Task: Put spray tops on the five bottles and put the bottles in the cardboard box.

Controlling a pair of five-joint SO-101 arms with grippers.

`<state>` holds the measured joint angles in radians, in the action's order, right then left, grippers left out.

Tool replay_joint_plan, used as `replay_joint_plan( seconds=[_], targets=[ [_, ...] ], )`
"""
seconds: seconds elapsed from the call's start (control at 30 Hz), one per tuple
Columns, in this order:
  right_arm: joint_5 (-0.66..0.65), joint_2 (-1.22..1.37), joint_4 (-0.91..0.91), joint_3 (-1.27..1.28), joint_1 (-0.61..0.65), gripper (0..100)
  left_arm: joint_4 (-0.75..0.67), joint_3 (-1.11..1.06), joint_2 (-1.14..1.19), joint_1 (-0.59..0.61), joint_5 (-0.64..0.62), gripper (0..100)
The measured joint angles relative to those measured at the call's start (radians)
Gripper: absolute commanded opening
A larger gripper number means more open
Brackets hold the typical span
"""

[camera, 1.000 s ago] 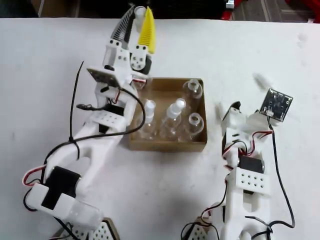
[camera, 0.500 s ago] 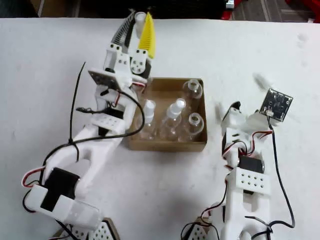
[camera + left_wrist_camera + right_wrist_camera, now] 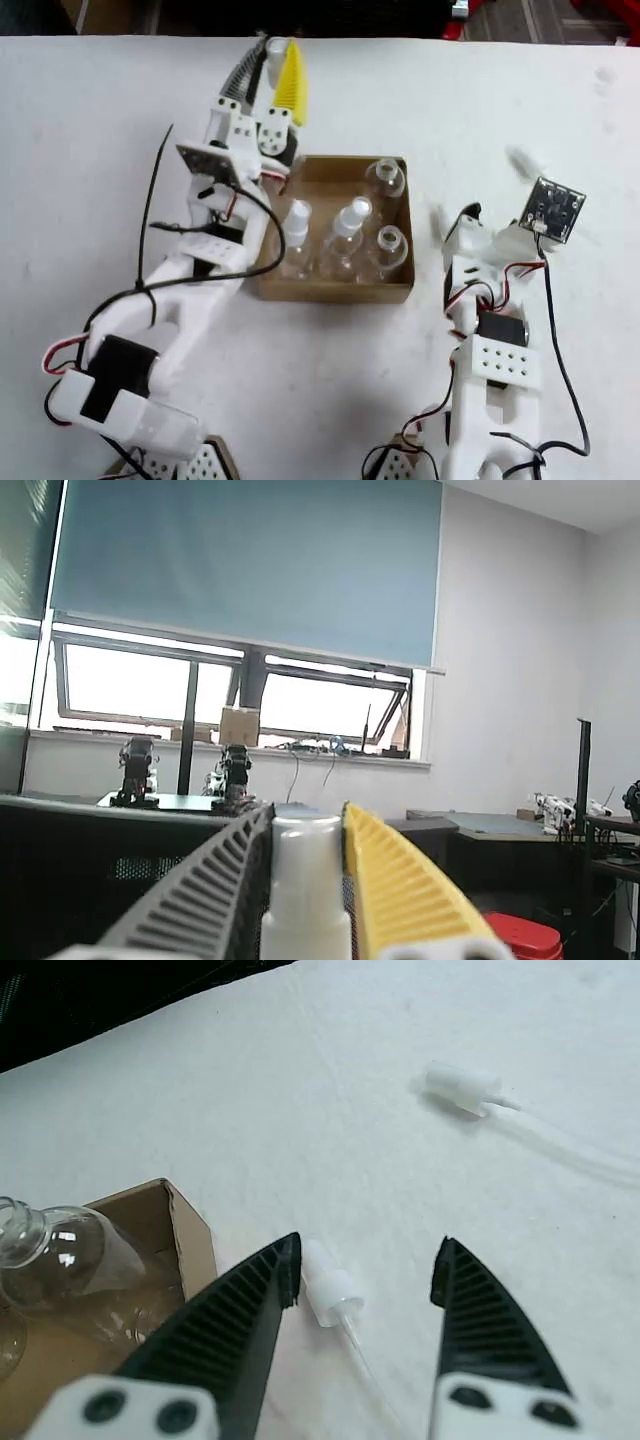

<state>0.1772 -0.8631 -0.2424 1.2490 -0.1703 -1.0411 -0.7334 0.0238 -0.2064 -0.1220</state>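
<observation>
Gripping spray top [image 3: 305,880] lengthwise, left jaws; right jaws open over loose top [image 3: 330,1285] lying flat

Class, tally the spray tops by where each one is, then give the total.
Fitted spray tops, on bottles in the cardboard box: 2
Loose spray tops, on the table: 2
Held spray top, in the left pincer: 1
Total: 5
</observation>
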Motion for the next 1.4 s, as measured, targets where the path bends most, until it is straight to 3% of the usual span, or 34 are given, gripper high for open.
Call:
replay_joint_plan(
  seconds=[1.4],
  targets=[
    [0.0, 0.0, 0.0, 0.0, 0.0, 19.0, 0.0, -0.164, 0.0, 0.018, -0.002, 2]
  ],
)
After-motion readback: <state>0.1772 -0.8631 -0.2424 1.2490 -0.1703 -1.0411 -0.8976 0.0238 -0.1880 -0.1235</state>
